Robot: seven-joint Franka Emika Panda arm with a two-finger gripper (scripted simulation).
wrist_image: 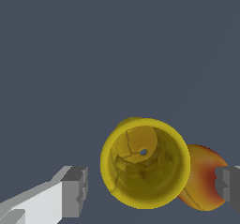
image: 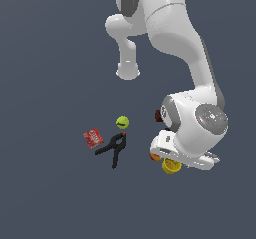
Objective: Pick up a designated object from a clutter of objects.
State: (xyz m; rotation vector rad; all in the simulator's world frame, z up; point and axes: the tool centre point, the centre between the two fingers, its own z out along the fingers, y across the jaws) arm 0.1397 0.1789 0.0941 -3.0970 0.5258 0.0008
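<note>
Yellow plastic, thin-walled and hollow, the cup [wrist_image: 145, 164] stands mouth-up directly beneath the wrist, its open rim facing the camera and a small hole visible in its base. The gripper [wrist_image: 152, 190] hangs over it with its jaws spread wide, one finger [wrist_image: 75, 190] on each side of the cup and neither touching it. An orange-red fruit [wrist_image: 204, 178] sits against the cup's wall, close to the far finger, so that finger may catch the fruit as it closes. In the exterior view the cup [image: 170, 166] peeks out under the hand, well apart from the yellow-green ball [image: 122, 122], red box [image: 93, 137] and black clamp [image: 114, 149]. The cup is likely light, fairly stiff and smooth, so it could slip; squeezing across the outer walls below the rim looks soundest.
</note>
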